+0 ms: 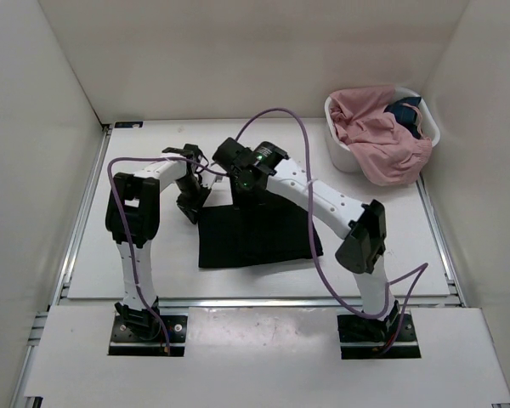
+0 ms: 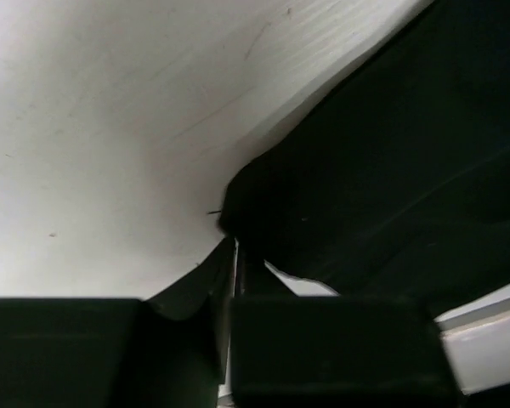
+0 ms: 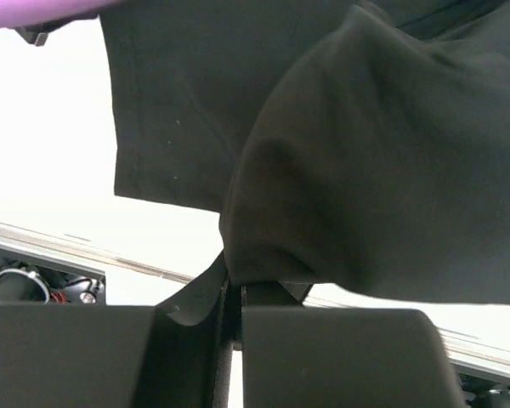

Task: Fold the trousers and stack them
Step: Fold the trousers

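Black trousers point(image 1: 257, 238) lie partly folded in the middle of the white table point(image 1: 153, 272). My left gripper point(image 1: 191, 206) is at their far left corner and is shut on the cloth; in the left wrist view the dark fabric point(image 2: 382, 161) runs into the closed jaws point(image 2: 235, 255). My right gripper point(image 1: 246, 197) is at the far edge, shut on a lifted fold of the trousers point(image 3: 374, 153), which hangs from the jaws point(image 3: 236, 285) over the flat layer below point(image 3: 170, 110).
A white basket point(image 1: 344, 153) at the far right holds pink clothes point(image 1: 381, 136) and a dark blue item point(image 1: 405, 112). White walls enclose the table on three sides. A purple cable point(image 1: 310, 212) loops over the right arm and across the trousers.
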You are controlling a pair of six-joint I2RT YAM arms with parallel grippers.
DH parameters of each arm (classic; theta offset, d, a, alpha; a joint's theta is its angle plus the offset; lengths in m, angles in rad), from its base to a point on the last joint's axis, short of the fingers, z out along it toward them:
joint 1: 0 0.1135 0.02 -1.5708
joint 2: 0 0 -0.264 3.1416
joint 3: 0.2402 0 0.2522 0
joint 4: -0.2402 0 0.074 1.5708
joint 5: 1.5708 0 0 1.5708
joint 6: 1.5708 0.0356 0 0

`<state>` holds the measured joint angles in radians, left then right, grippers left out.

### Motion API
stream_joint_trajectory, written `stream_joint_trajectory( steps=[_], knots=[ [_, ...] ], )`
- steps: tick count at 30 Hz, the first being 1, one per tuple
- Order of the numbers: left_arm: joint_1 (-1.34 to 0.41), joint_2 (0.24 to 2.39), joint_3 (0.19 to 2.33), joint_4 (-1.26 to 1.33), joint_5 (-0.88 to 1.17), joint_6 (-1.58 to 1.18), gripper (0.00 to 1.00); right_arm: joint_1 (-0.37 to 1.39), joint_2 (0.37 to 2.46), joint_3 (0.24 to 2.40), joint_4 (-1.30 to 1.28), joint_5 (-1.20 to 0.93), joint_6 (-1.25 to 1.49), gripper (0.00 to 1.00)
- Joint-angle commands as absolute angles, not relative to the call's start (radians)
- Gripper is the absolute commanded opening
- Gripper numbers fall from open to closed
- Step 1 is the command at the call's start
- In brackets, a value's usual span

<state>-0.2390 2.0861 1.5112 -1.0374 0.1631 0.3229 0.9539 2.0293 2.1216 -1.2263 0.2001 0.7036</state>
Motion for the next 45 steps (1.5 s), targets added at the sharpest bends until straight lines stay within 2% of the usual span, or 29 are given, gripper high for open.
stream_joint_trajectory(
  steps=[1,4,8,17,24,25,26,27,29,31,33,35,37,40,41,42,44,45],
  knots=[
    [-0.242,2.135,1.468,-0.993,0.25,0.337,0.14,0.945,2.069,2.229,-1.258,0.17,0.687,0.0],
    [-0.242,2.166,1.468,-0.983,0.25,0.337,0.14,0.945,2.106,2.218,-1.164,0.109,0.667,0.0],
    [-0.242,2.187,1.493,-0.983,0.241,0.337,0.14,0.945,2.178,2.313,-1.143,0.029,0.667,0.0],
    [-0.242,2.197,1.548,-0.992,0.241,0.337,0.14,0.974,2.171,2.312,-1.081,-0.06,0.687,0.0],
    [-0.242,2.229,1.588,-1.003,0.219,0.337,0.14,0.962,2.327,2.358,-1.02,-0.263,0.699,0.0],
    [-0.242,2.229,1.597,-1.003,0.204,0.337,0.14,0.962,2.341,2.358,-1.02,-0.291,0.699,0.05],
    [-0.232,2.229,1.597,-1.003,0.18,0.328,0.21,0.951,2.353,2.358,-1.02,-0.316,0.71,0.16],
    [-0.216,2.229,1.606,-1.003,0.166,0.328,0.25,0.942,2.367,2.358,-0.999,-0.337,0.71,0.41],
    [-0.172,2.218,1.617,-1.003,0.114,0.305,0.35,0.942,2.367,2.347,-0.954,-0.417,0.694,0.52],
    [-0.135,2.206,1.617,-1.003,0.069,0.296,0.37,0.942,2.367,2.362,-0.881,-0.452,0.667,0.68],
    [-0.075,2.175,1.64,-1.003,-0.004,0.285,0.38,0.942,2.329,2.382,-0.832,-0.44,0.62,0.8],
    [-0.028,2.145,1.653,-1.003,-0.066,0.285,0.39,0.942,2.26,2.359,-0.807,-0.407,0.557,0.82],
    [-0.018,2.071,1.667,-1.003,-0.11,0.285,0.48,0.931,2.194,2.315,-0.827,-0.346,0.511,0.82],
    [-0.058,1.926,1.667,-0.994,-0.098,0.366,0.57,0.888,1.983,2.047,-0.824,-0.126,0.505,0.89],
    [-0.083,1.89,1.657,-0.98,-0.085,0.397,0.64,0.871,1.856,1.952,-0.802,-0.086,0.517,0.91],
    [-0.139,1.856,1.648,-0.98,-0.04,0.457,0.67,0.852,1.792,1.758,-0.776,-0.063,0.549,0.91],
    [-0.193,1.783,1.629,-0.966,0.036,0.5,0.75,0.784,1.621,1.578,-0.697,-0.038,0.59,0.96],
    [-0.239,1.769,1.615,-0.966,0.132,0.526,0.83,0.732,1.573,1.433,-0.678,-0.038,0.621,0.98]
  ],
)
